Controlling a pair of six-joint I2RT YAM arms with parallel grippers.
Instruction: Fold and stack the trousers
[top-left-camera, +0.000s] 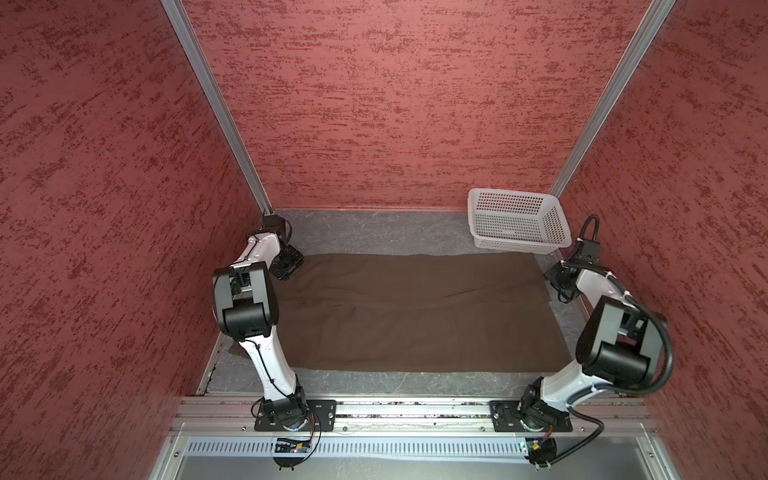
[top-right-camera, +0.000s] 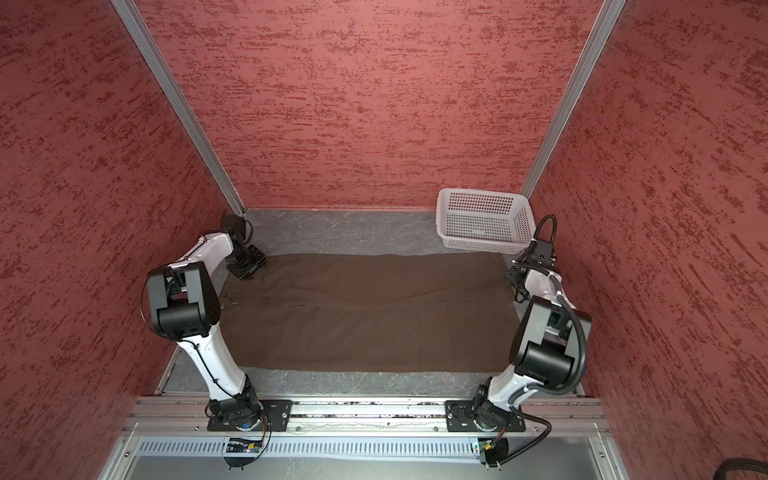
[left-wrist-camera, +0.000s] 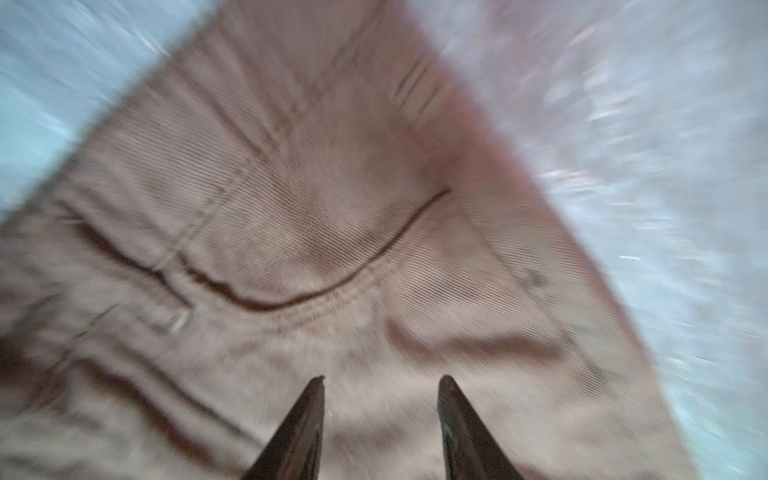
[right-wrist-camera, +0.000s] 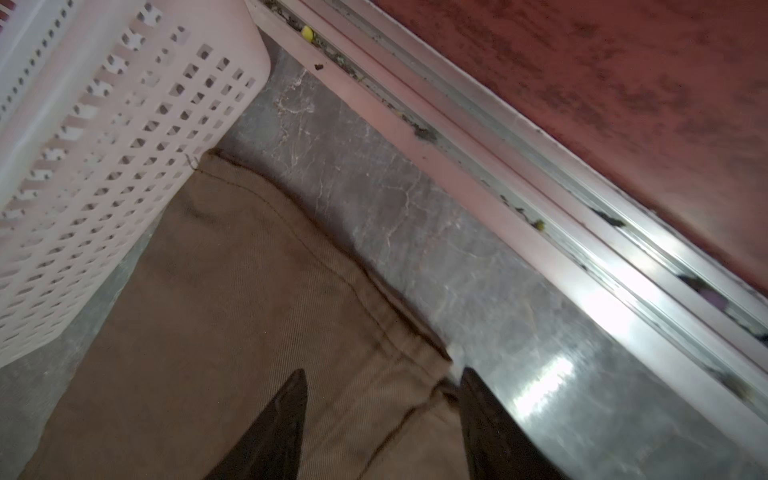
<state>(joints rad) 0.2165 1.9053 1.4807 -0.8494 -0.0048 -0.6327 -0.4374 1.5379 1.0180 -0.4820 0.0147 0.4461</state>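
Note:
The dark brown trousers (top-left-camera: 415, 316) (top-right-camera: 374, 316) lie spread flat across most of the grey table in both top views. My left gripper (top-left-camera: 286, 264) (top-right-camera: 247, 266) hangs over their far left corner. In the blurred left wrist view it (left-wrist-camera: 382, 380) stands open just above the cloth (left-wrist-camera: 311, 232), near a curved pocket seam. My right gripper (top-left-camera: 559, 284) (top-right-camera: 515, 282) is at the trousers' right edge. In the right wrist view it (right-wrist-camera: 384, 374) is open, straddling the stitched hem (right-wrist-camera: 249, 311), with one fingertip over bare table.
A white perforated basket (top-left-camera: 511, 203) (top-right-camera: 482, 203) (right-wrist-camera: 104, 145) stands at the back right, touching the trousers' far right corner. Red textured walls close in three sides. An aluminium rail (right-wrist-camera: 540, 195) runs along the right table edge. Bare grey table (top-left-camera: 374, 232) shows behind the trousers.

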